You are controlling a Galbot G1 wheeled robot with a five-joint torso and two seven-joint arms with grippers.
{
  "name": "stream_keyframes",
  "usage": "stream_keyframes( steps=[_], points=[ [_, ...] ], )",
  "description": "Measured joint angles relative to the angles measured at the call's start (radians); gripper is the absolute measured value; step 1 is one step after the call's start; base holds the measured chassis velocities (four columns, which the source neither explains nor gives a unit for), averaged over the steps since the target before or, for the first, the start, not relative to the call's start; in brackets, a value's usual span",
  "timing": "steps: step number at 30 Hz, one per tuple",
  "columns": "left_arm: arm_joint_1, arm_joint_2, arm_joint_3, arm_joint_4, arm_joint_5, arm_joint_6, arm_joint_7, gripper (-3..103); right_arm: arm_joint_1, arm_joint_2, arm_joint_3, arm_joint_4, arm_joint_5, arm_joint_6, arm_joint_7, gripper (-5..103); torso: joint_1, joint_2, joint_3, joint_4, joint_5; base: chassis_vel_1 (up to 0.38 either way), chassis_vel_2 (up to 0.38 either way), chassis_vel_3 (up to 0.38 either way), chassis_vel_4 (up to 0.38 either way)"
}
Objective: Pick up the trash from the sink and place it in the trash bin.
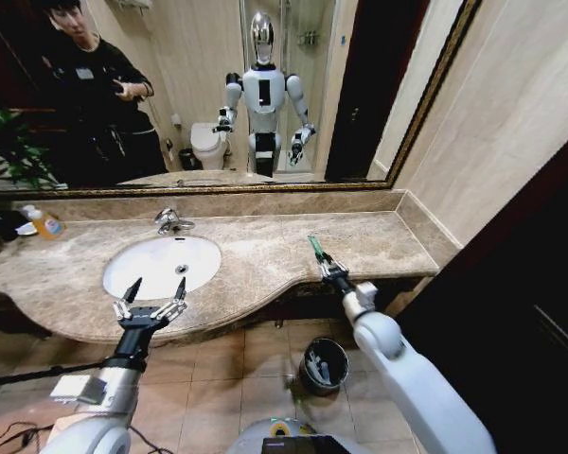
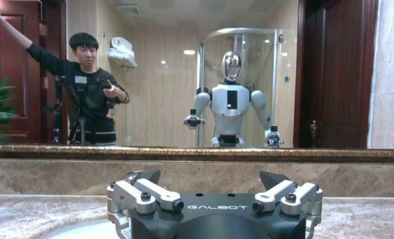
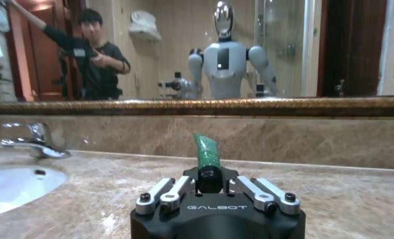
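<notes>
Dark green tube (image 3: 206, 152): slim, speckled, sticking up from the right gripper (image 1: 328, 266), which is pinching it above the countertop (image 1: 265, 251). Left gripper (image 1: 153, 293) is hovering spread at the sink (image 1: 161, 265) front edge.

Legible text: "GALBOT", white lettering on the black body of the left gripper (image 2: 210, 181); "GALBOT", same lettering, on the body of the right gripper (image 3: 208, 181).
</notes>
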Motion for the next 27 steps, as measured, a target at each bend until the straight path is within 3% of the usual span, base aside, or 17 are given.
stream_keyframes(
  steps=[4,13,27],
  points=[
    [0.0,0.0,0.0,0.0,0.0,0.0,0.0,100,-0.18,0.007,0.121,0.043,0.001,0.091,-0.091,20,0.0,0.0,0.0,-0.0001,0.0001,0.0,0.0,0.0,0.0],
    [0.0,0.0,0.0,0.0,0.0,0.0,0.0,100,-0.358,0.051,0.178,-0.047,-0.074,0.269,-0.139,20,0.0,0.0,0.0,0.0,-0.0001,0.0,0.0,0.0,0.0],
    [0.0,0.0,0.0,0.0,0.0,0.0,0.0,100,-0.284,0.173,0.118,-0.316,-0.153,0.274,-0.154,20,0.0,0.0,0.0,0.0001,-0.0005,0.0,0.0,0.0,0.0]
  ],
)
